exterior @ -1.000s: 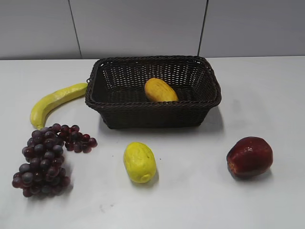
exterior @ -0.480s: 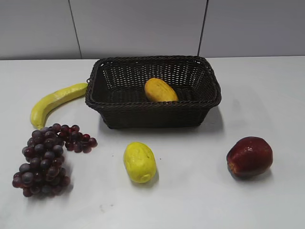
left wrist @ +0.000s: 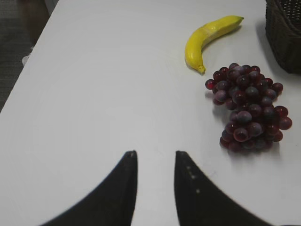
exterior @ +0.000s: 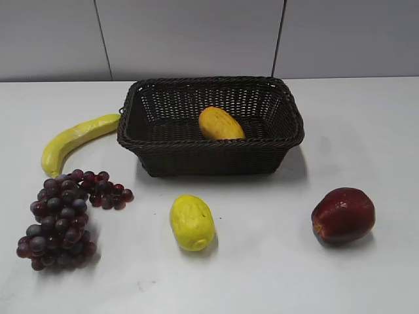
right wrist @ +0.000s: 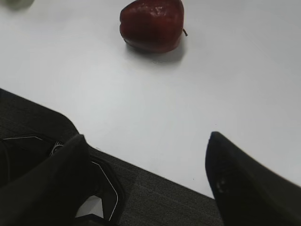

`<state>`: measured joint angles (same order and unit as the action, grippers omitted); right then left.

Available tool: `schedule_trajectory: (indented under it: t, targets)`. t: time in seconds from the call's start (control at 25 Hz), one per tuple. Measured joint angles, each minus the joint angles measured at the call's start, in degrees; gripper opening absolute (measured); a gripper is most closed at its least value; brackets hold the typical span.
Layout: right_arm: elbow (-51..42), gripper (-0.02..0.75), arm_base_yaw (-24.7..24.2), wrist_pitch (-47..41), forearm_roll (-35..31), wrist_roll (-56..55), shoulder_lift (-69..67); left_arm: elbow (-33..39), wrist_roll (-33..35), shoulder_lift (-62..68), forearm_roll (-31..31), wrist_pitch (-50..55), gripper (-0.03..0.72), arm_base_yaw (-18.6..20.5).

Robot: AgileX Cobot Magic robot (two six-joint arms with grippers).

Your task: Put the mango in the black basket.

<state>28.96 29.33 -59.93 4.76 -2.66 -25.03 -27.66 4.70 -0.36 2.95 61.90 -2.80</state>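
The orange-yellow mango lies inside the black wicker basket at the back middle of the table. A corner of the basket shows in the left wrist view. My left gripper is open and empty over bare table, left of the grapes. My right gripper is wide open and empty, hovering over the table's front edge, well short of the red apple. Neither gripper shows in the exterior view.
A banana and a bunch of dark grapes lie left of the basket. A pale yellow bumpy fruit sits in front of it. A red apple sits front right.
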Motion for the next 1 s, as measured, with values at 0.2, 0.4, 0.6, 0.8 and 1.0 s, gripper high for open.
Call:
schedule_trajectory:
  t: [0.2, 0.4, 0.6, 0.8, 1.0]
  targets:
    - [0.00, 0.589, 0.00, 0.00, -0.04, 0.12, 1.66, 0.00, 0.00, 0.00, 0.00, 0.00, 0.201, 0.00]
    - [0.00, 0.589, -2.74, 0.00, -0.11, 0.12, 8.71, 0.00, 0.00, 0.00, 0.00, 0.00, 0.201, 0.00]
    - [0.00, 0.589, -13.18, 0.00, -0.11, 0.12, 17.16, 0.00, 0.00, 0.00, 0.00, 0.00, 0.201, 0.00]
    - [0.00, 0.590, -23.89, -0.08, -0.05, 0.08, 24.63, 0.00, 0.00, 0.00, 0.00, 0.00, 0.201, 0.00]
    - [0.00, 0.590, -25.99, -0.08, 0.01, 0.08, 25.30, 0.00, 0.00, 0.00, 0.07, 0.00, 0.201, 0.00]
